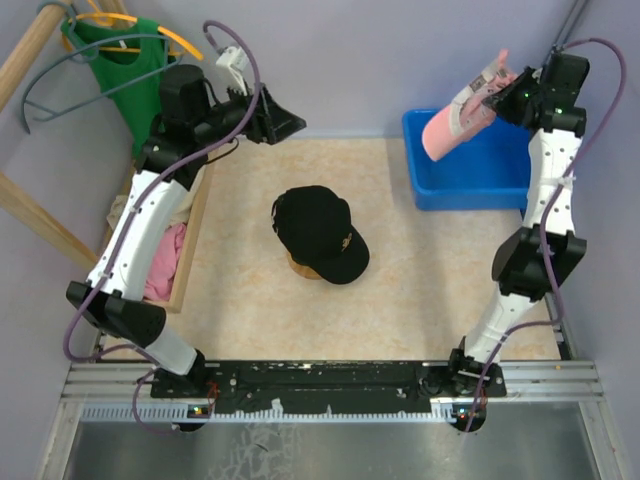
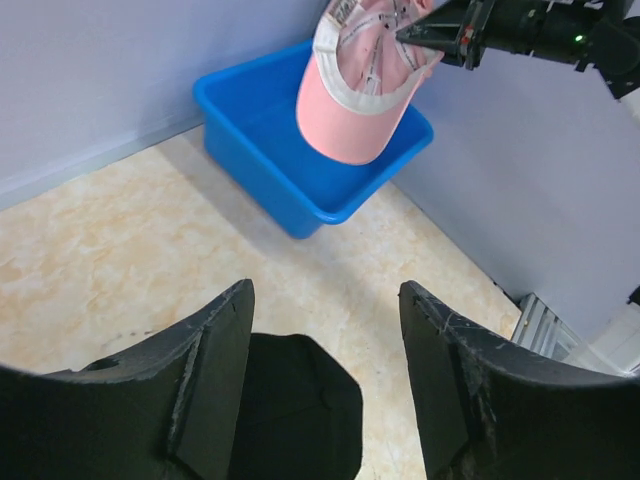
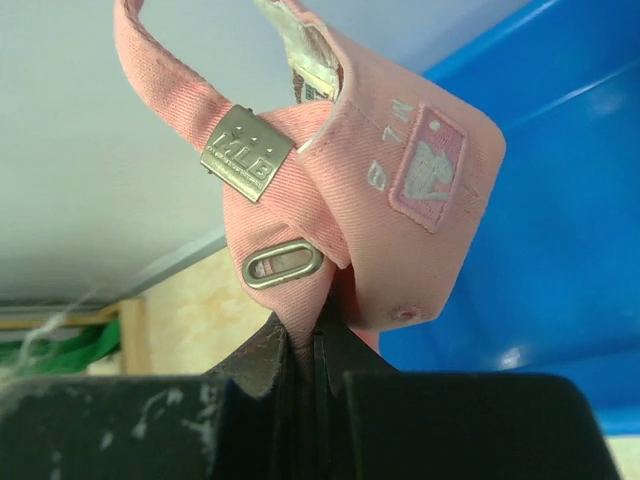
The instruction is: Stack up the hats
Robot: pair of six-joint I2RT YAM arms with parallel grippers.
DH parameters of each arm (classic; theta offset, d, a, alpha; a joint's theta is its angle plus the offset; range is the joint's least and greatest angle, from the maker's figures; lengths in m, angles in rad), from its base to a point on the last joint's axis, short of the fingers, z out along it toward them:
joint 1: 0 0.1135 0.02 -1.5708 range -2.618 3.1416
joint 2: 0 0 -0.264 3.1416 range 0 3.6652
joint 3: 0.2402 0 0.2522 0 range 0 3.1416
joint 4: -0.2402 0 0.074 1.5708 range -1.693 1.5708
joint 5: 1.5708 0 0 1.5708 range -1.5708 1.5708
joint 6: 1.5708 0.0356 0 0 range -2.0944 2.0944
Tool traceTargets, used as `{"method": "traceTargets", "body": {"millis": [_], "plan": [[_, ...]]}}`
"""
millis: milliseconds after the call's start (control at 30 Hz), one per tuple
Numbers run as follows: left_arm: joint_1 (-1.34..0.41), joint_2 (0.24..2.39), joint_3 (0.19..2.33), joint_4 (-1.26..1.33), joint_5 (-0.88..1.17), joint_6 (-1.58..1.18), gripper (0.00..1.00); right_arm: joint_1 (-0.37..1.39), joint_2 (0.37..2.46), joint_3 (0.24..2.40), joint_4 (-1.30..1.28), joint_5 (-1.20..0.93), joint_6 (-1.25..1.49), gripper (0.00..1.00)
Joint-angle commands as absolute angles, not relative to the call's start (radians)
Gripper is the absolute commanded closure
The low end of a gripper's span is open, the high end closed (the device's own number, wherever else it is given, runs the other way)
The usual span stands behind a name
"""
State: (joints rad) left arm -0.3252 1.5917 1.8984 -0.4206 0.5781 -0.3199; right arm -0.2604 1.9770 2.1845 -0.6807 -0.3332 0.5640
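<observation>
Jaws at right clamp pink cap over blue bin; left jaws gape, empty.

The top cap lies on a lower cap centrally, bin far right (third cap above it).

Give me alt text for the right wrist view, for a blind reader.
The right tool, shut, pinches the back strap of a pink cap, with a blue bin behind. The strap's metal buckle reads MLB.
</observation>
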Motion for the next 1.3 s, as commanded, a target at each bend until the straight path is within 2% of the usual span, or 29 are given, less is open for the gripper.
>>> {"method": "traceTargets", "body": {"millis": [0, 100, 300, 633, 900, 1267], "plan": [[-0.423, 1.614, 1.946, -0.442, 0.530, -0.222, 0.33, -0.217, 1.796, 2.076, -0.616, -0.411, 0.659, 1.00], [-0.536, 1.651, 2.002, -0.447, 0.467, -0.175, 0.30, -0.187, 1.715, 1.991, -0.613, -0.424, 0.704, 1.00], [-0.707, 1.778, 2.155, -0.515, 0.308, -0.064, 0.28, -0.111, 1.602, 1.967, -0.677, -0.439, 0.729, 1.00], [-0.925, 1.836, 2.193, -0.508, 0.104, 0.090, 0.24, -0.100, 1.476, 1.893, -0.724, -0.459, 0.760, 1.00], [-1.025, 1.937, 2.292, -0.520, 0.000, 0.163, 0.19, -0.098, 1.446, 1.892, -0.750, -0.473, 0.760, 1.00], [-1.050, 2.037, 2.357, -0.523, -0.032, 0.177, 0.13, -0.036, 1.415, 1.913, -0.789, -0.511, 0.768, 1.00]]}}
